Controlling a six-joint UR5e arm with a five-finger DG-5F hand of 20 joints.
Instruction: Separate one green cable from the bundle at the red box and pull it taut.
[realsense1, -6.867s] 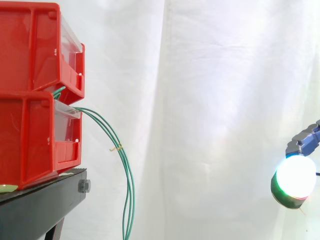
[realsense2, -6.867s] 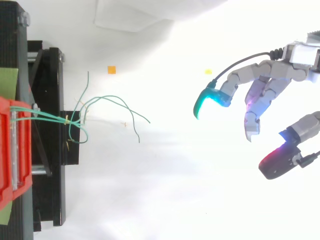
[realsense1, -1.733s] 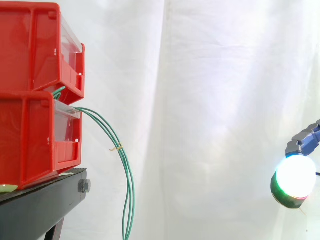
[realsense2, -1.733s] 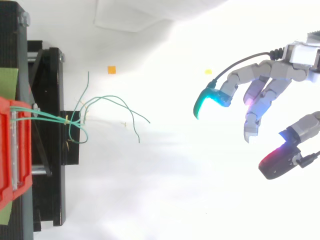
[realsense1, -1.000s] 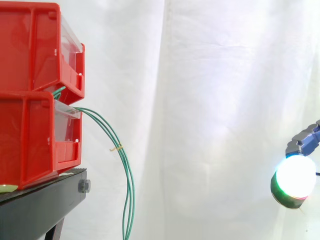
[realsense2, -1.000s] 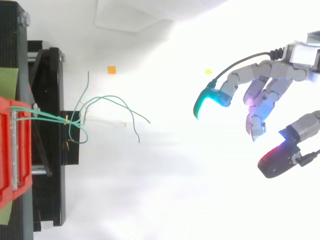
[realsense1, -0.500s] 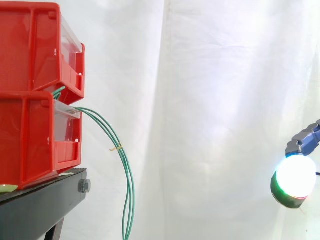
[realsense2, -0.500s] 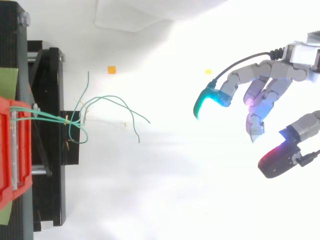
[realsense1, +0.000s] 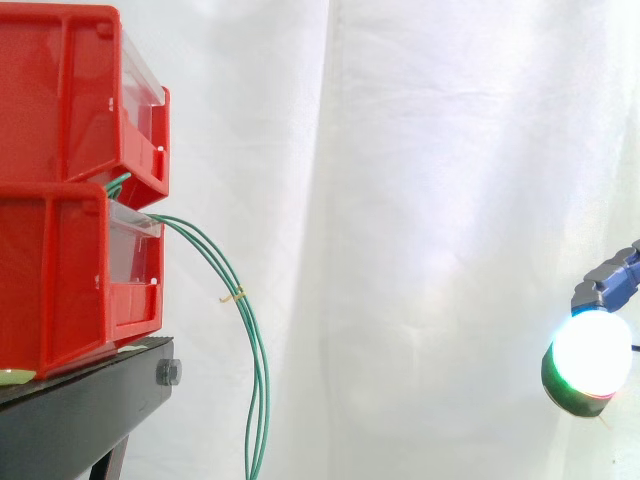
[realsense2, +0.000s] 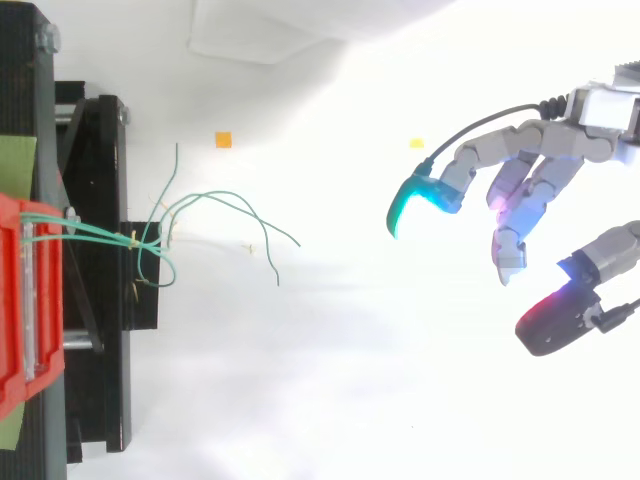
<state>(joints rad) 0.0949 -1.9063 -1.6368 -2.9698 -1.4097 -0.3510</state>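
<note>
Robot hand (realsense2: 535, 170) w/ grey jointed fingers hangs well apart from the stacked red plastic boxes (realsense1: 65, 180), on the far side of the scene from them. Fingers are spread and loosely curved, thumb apart, nothing betw. them, so it's empty and unclosed. In side view one glowing white fingertip pad (realsense1: 590, 352) sits approx. level w/ the foot of the boxes. Thin green cables (realsense1: 250, 340) come out at the boxes' front, where upper meets lower, arch away, then droop past the worktop edge. A small pale tie (realsense1: 236, 295) holds them together just below the arch. From above, the cable ends (realsense2: 225, 205) splay a short way out from the boxes, all slack. Step, as I judge it: approach/pre-grasp, no strand separated yet. Next move needs the hand to travel toward the boxes, pinch one splayed strand alone w/o snagging its neighbours, then draw away from the boxes. The boxes sit on a black metal worktop (realsense1: 80, 420). White curtain (realsense1: 450, 200) behind, white floor (realsense2: 330, 380) below, w/ a small orange scrap (realsense2: 223, 140) near the cables.
</note>
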